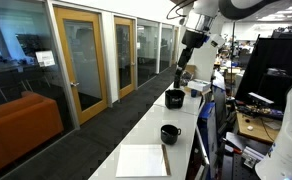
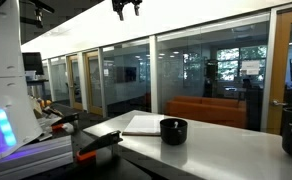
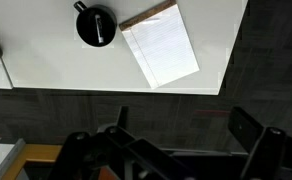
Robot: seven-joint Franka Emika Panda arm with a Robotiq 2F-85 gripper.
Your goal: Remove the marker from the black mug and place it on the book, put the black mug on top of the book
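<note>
The claw (image 3: pixel 166 150) hangs high, well apart from everything on the worktop (image 3: pixel 46 65). Its fingers (image 3: pixel 248 140) are spread wide with nothing between them. Down on the worktop, the black mug (image 3: pixel 96 25) stands upright just beside a corner of the book (image 3: pixel 162 47), which lies flat. I can make out the marker inside the mug. A larger black pot (image 1: pixel 174 98) stands further along.
</note>
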